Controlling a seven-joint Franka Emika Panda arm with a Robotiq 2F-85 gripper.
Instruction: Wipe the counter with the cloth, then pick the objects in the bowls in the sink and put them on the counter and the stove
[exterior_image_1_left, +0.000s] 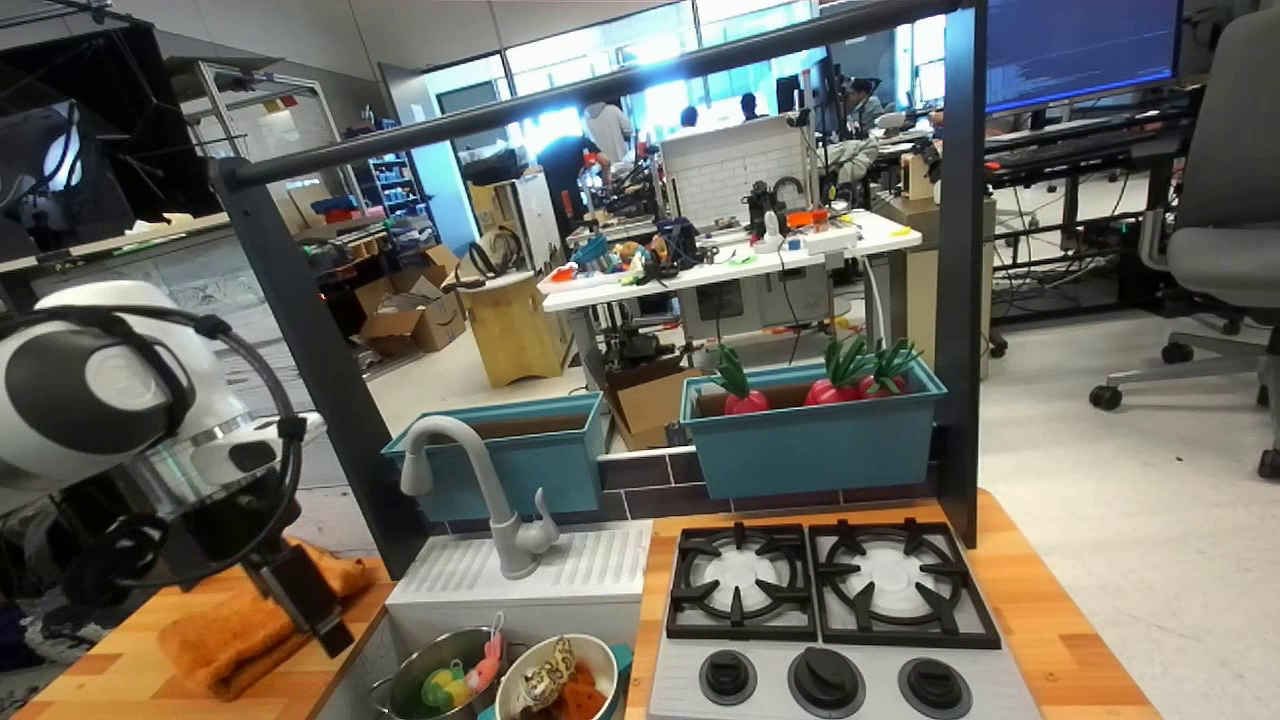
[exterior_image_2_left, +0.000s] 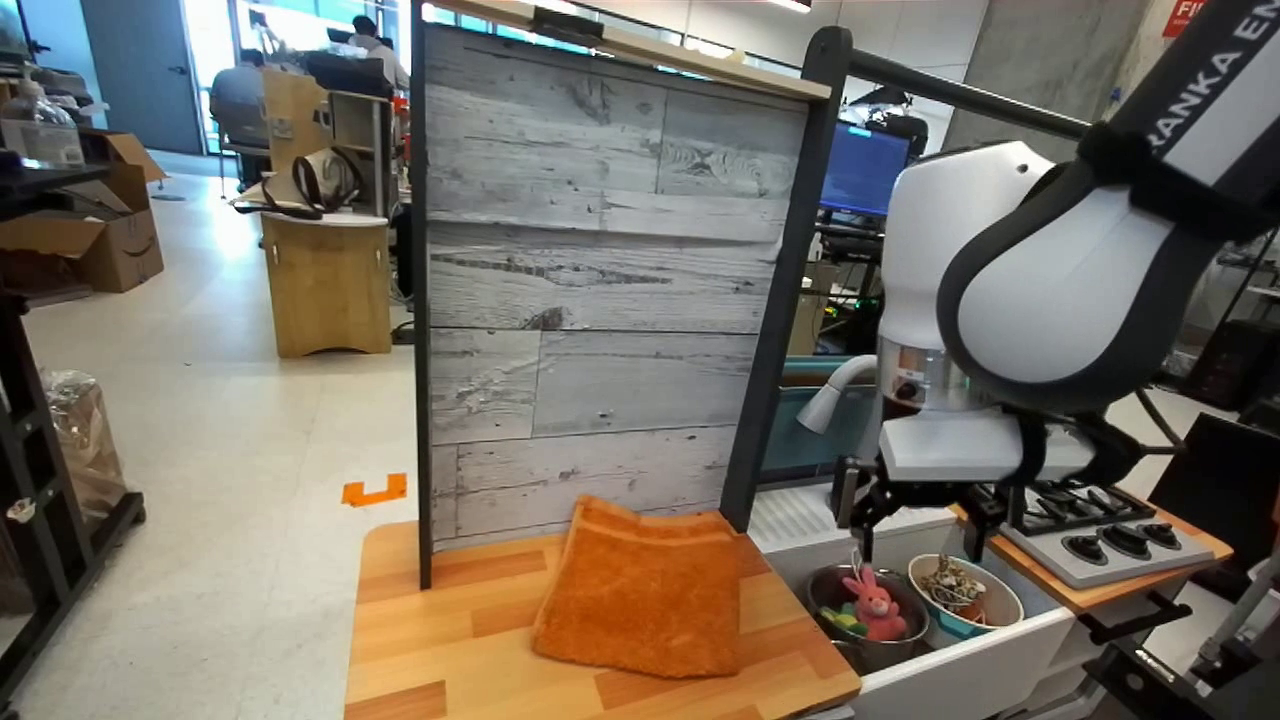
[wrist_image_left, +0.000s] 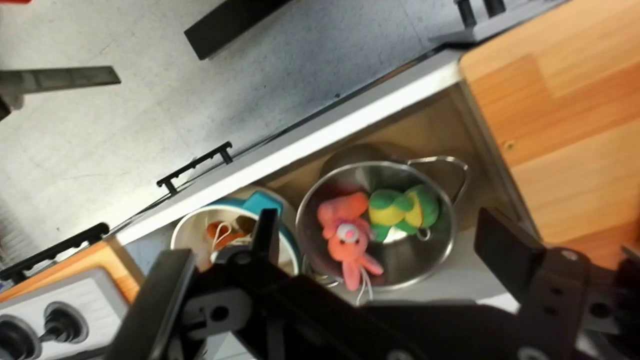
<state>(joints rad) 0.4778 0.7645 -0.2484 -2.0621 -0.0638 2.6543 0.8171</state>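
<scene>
Orange cloth lying on the wood-grain table, just beside the grey plank panel. Adjoining, the sink: steel bowl with pink rabbit and green-and-yellow toy; just beside it, pale bowl, spotted toy and orange pieces inside. Tool over the sink, jaws wide apart. Stove across the sink from the cloth.
</scene>
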